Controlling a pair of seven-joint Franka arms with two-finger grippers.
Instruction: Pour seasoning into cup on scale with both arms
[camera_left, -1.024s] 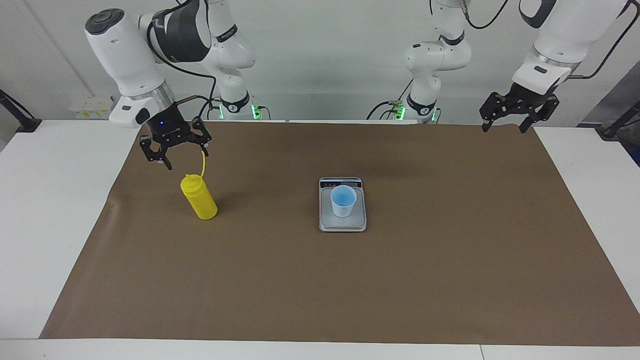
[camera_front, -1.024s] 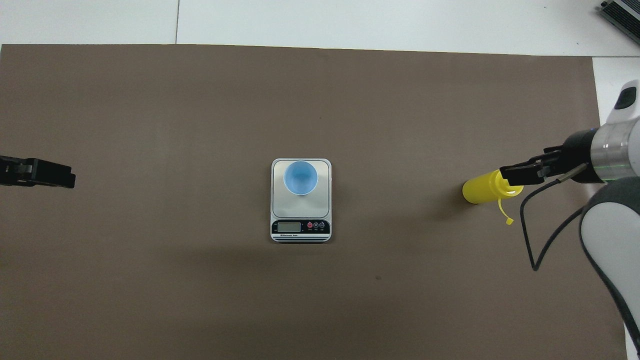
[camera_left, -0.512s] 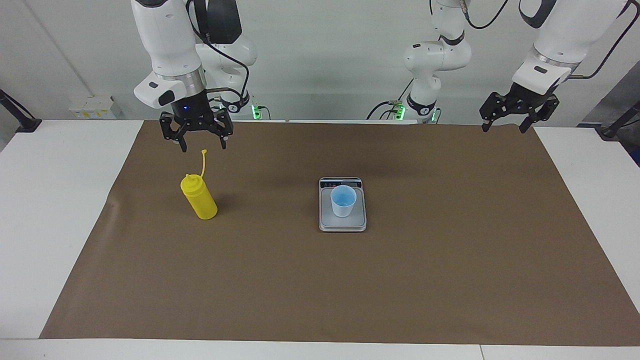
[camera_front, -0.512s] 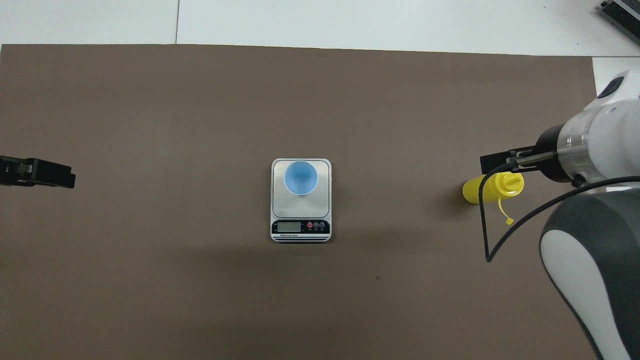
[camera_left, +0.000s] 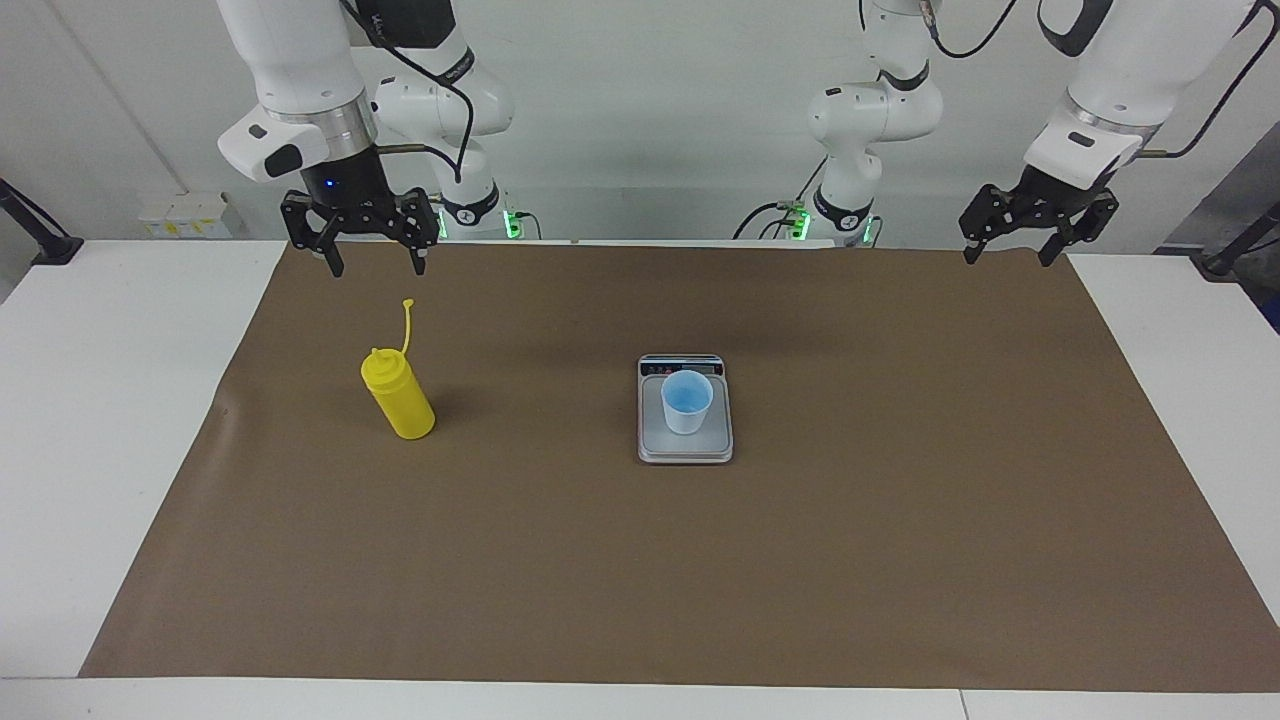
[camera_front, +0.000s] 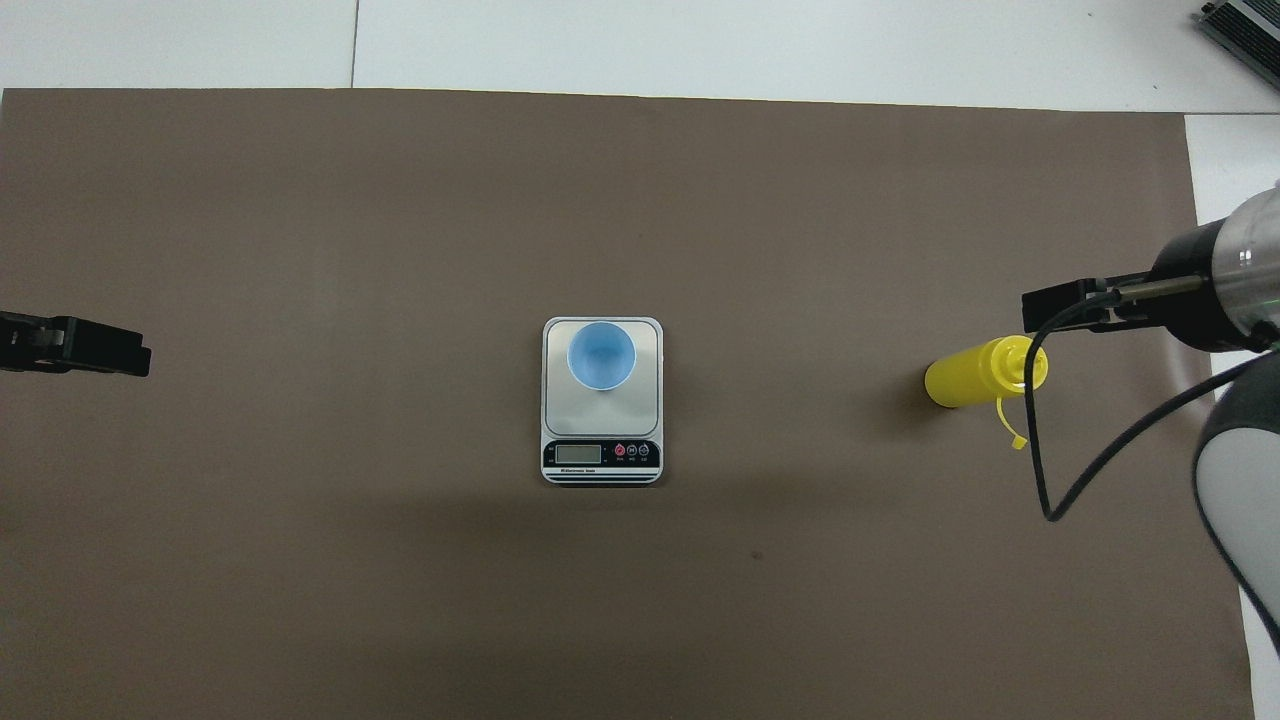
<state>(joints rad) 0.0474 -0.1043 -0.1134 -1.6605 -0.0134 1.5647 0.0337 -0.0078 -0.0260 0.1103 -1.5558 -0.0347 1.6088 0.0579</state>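
The yellow seasoning bottle (camera_left: 398, 396) stands upright on the brown mat toward the right arm's end of the table, its cap strap sticking up; it also shows in the overhead view (camera_front: 975, 372). The light blue cup (camera_left: 686, 401) (camera_front: 601, 355) stands on the silver-grey scale (camera_left: 690, 446) (camera_front: 600, 412) at the middle of the mat, display strip toward the robots. My right gripper (camera_left: 378, 266) (camera_front: 1062, 303) is open and empty, up in the air over the mat beside the bottle, apart from it. My left gripper (camera_left: 1006, 257) (camera_front: 100, 347) is open and empty and waits over the mat's edge at the left arm's end.
A brown paper mat (camera_left: 640, 560) covers most of the white table (camera_left: 110, 400). A black cable (camera_front: 1040, 470) hangs from the right arm next to the bottle. White table strips border the mat at both ends.
My right gripper has risen from beside the bottle's cap strap and straightened to point down. The bottle, cup, scale and left arm have not moved.
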